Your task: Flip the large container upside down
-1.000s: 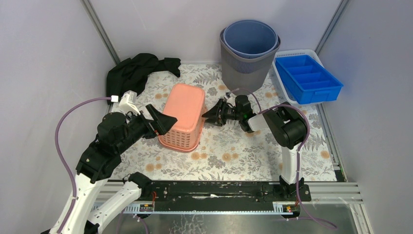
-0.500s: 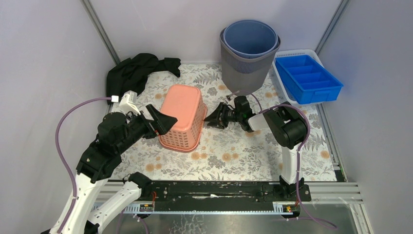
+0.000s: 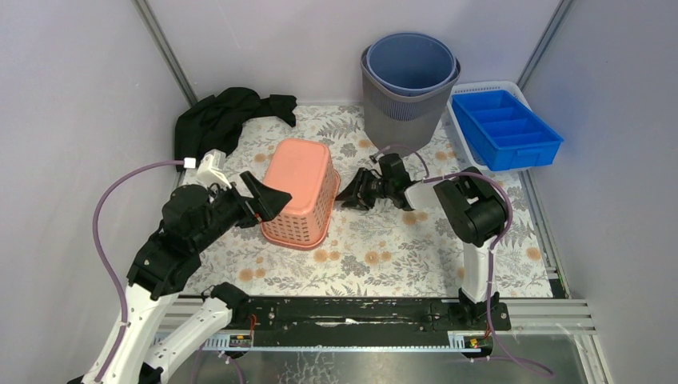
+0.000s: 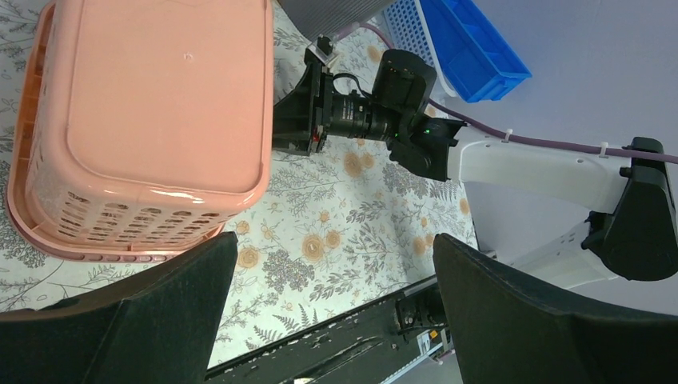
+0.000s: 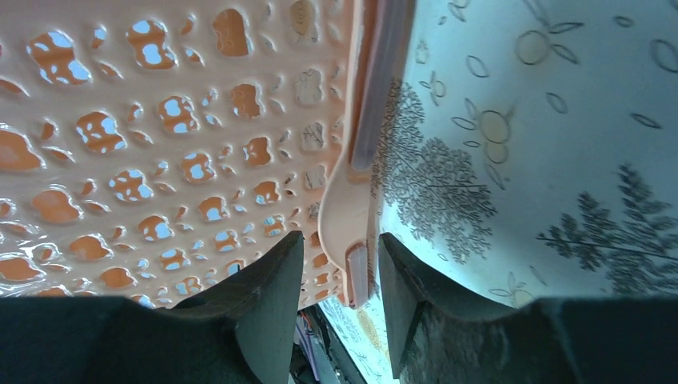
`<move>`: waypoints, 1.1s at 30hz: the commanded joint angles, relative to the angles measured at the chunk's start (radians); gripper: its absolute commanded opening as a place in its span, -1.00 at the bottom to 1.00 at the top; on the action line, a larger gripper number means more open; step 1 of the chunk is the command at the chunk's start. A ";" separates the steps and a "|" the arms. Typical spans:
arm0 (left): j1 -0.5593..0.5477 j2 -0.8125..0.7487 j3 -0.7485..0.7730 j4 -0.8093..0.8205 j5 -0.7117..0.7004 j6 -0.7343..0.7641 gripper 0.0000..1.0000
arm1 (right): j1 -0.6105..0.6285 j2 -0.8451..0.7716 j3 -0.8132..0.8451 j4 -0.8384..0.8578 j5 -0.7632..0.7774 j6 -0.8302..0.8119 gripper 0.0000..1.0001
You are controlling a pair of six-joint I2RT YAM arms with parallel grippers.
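The large container, a pink perforated basket, rests on the flowered mat with its solid base facing up. My right gripper reaches in low from the right. Its jaws are open and straddle the basket's rim, with a gap showing between the left finger and the rim. The perforated wall fills the left of the right wrist view. My left gripper hangs wide open at the basket's near left side, holding nothing. The left wrist view shows the right gripper at the basket's far side.
A grey bucket with a blue one nested inside stands at the back. A blue divided tray sits in a white tray at the back right. Black cloth lies at the back left. The black rail runs along the near edge.
The basket has shifted slightly left and the right gripper has come down, its jaws narrowing round the rim. The left arm has barely moved.
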 commanded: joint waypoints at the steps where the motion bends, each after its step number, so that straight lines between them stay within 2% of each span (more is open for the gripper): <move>1: -0.007 -0.015 -0.017 0.064 0.001 -0.007 1.00 | 0.027 -0.012 0.067 -0.012 0.016 -0.025 -0.07; 6: -0.007 -0.022 -0.028 0.063 0.006 -0.009 1.00 | 0.039 0.005 0.103 -0.039 0.025 -0.029 -0.07; 14: -0.006 -0.035 -0.035 0.059 0.009 -0.011 1.00 | 0.060 0.008 0.171 -0.221 0.087 -0.124 -0.10; 29: -0.007 -0.048 -0.021 0.041 0.010 -0.005 1.00 | 0.089 0.061 0.289 -0.361 0.133 -0.181 -0.42; 33: -0.007 -0.056 -0.018 0.035 0.009 -0.006 1.00 | 0.093 0.081 0.335 -0.409 0.147 -0.203 -0.56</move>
